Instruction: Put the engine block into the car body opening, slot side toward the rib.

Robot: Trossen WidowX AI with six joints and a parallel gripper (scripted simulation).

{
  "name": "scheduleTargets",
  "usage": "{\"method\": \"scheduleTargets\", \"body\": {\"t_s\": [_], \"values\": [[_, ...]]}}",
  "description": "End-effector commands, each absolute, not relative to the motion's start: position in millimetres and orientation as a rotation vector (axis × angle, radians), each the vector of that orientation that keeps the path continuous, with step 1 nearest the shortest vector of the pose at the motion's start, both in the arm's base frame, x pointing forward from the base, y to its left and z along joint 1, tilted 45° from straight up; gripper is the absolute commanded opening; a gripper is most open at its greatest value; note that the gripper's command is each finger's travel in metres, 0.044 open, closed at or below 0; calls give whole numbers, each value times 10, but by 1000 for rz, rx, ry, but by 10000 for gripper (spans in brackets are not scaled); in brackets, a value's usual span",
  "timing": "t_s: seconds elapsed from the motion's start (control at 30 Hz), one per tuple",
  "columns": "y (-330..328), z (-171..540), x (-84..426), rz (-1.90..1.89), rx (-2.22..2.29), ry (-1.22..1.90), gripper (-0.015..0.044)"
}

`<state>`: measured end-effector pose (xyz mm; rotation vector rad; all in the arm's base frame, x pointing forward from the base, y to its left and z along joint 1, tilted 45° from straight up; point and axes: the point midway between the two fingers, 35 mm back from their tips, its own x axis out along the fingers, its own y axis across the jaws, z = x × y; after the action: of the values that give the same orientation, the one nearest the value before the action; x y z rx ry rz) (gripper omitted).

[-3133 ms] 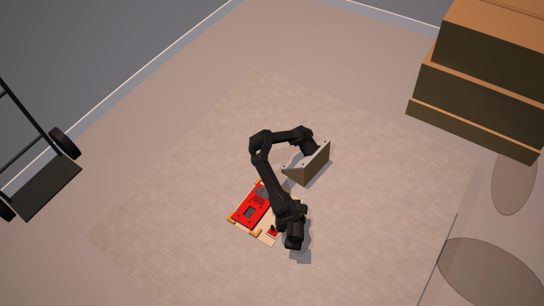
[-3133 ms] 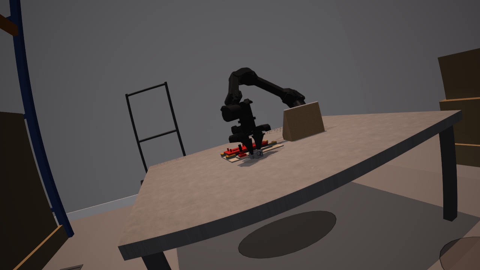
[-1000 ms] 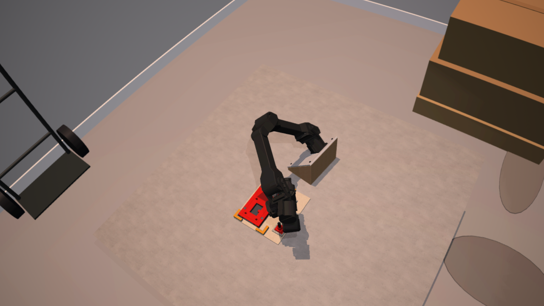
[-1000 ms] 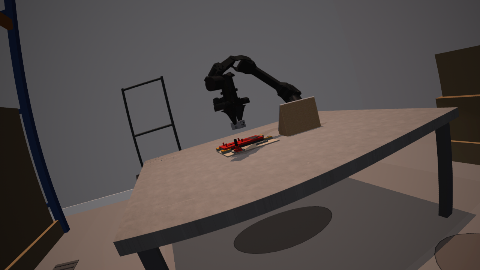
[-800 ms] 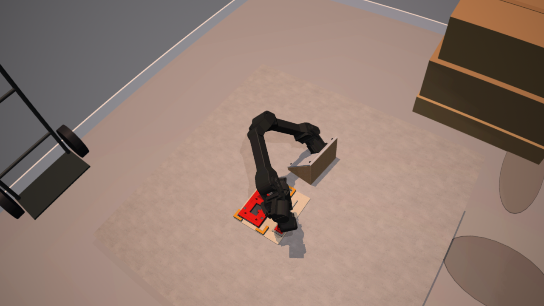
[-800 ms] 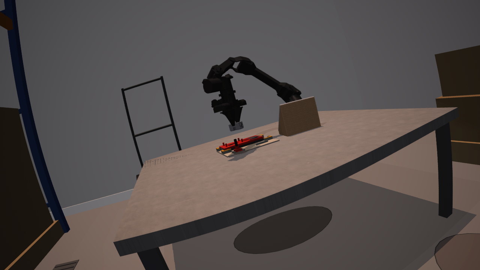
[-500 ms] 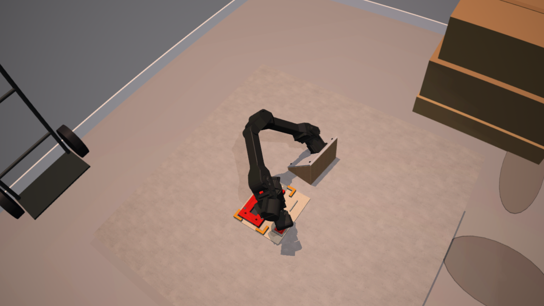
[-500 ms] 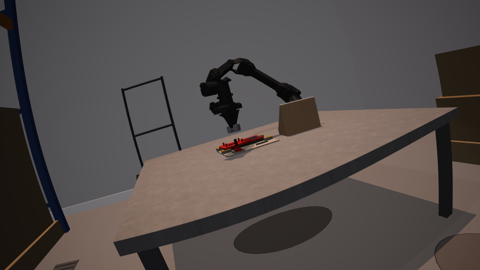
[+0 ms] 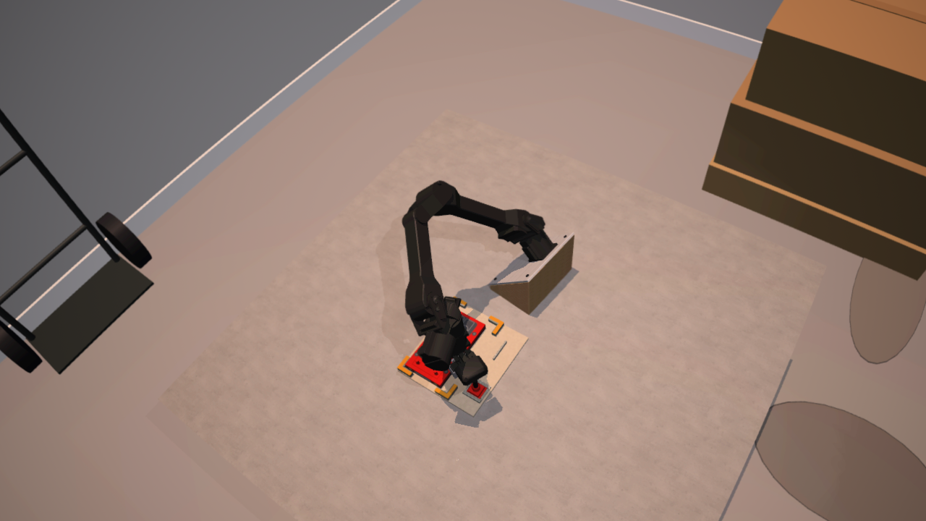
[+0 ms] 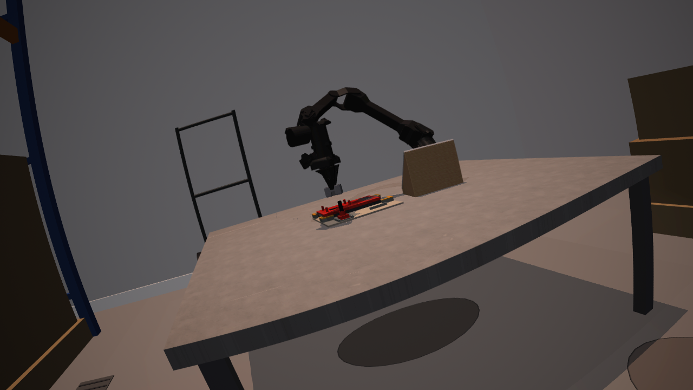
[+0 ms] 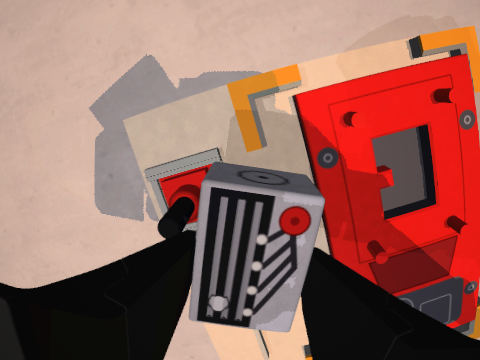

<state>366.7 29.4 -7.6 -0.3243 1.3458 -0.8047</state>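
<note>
My gripper [image 10: 332,187] [image 11: 251,252] is shut on the grey engine block [image 10: 334,190] [image 11: 287,310], holding it above the board. The block's top has dark stripes and a red disc; I see no slot on its visible faces. The red car body [image 9: 425,373] [image 10: 355,203] [image 11: 405,107] lies on the board, to the right of the block in the wrist view. Its rectangular opening [image 11: 405,187] is empty, with a small red rib [image 11: 385,177] on its left edge. The block is turned relative to the opening. In the top view the arm hides the block and opening.
A black-handled red knob [image 9: 477,390] [image 10: 342,215] [image 11: 179,215] stands beside the car body, close to the block in the wrist view. Orange corner brackets [image 9: 496,325] [image 11: 242,112] surround the body, and short red pegs rise from it. The arm's wedge-shaped stand [image 9: 551,272] [image 10: 433,169] is beyond the board [image 9: 511,341].
</note>
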Motion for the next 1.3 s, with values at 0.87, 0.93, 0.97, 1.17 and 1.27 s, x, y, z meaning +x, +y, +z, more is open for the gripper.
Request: {"method": "scheduleTargets", "body": {"t_s": [0.87,0.93,0.97,1.17,1.27], "values": [[-566,324,3615,-540,-695,1513,0],[-570,324,3614,-539,-697,1514,26],[-570,324,3614,-536,-700,1515,53],[-570,323,3615,-519,-718,1523,158],[-570,324,3616,-521,-716,1522,158]]}}
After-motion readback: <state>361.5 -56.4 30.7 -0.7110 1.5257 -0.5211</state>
